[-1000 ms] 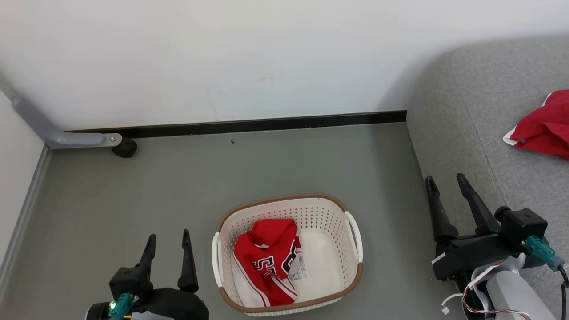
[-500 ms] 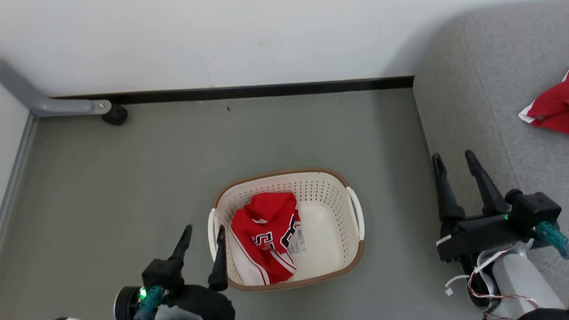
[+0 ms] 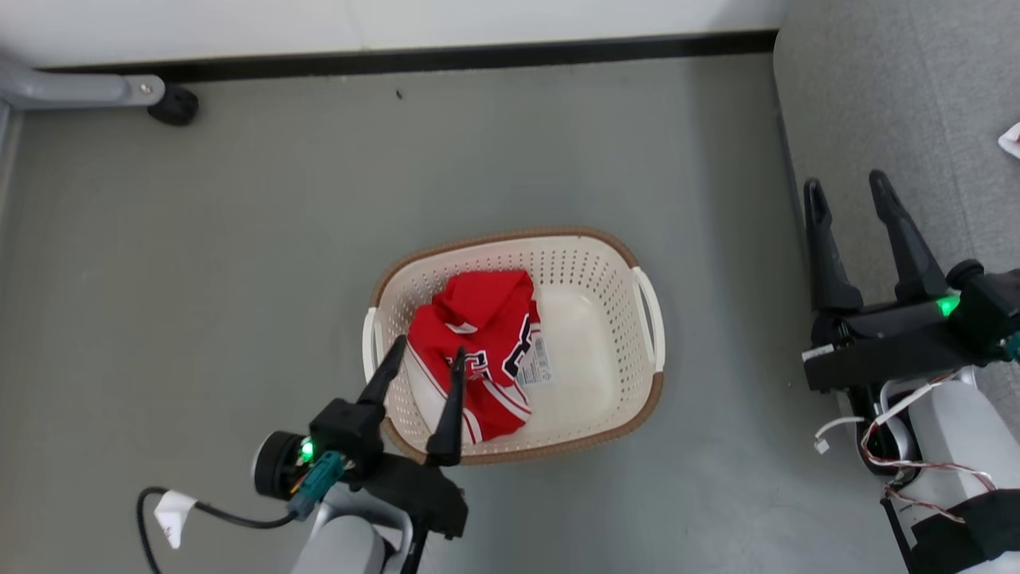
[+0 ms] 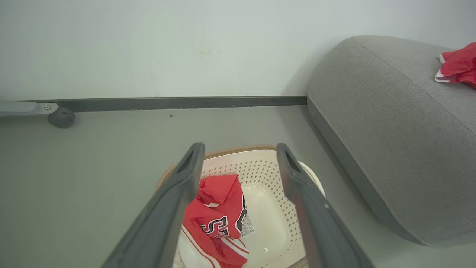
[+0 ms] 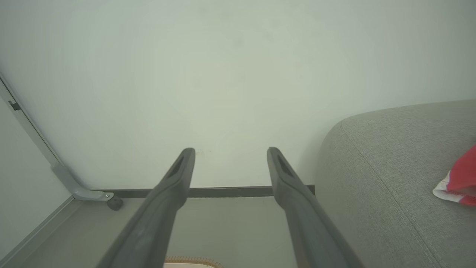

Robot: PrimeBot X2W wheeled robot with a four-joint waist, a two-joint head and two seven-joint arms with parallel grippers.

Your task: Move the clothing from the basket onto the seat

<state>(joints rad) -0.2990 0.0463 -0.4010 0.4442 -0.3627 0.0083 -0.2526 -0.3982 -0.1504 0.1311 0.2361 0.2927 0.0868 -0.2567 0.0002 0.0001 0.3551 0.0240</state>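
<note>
Left gripper splayed, empty; tilts over red lettered jersey in cream perforated basket. Right gripper gapes at edge of grey fabric seat.

jersey lettering illegible, basket sticker illegible

My left fingers hid part of the jersey lettering; the seat garment ran off the edge
</note>
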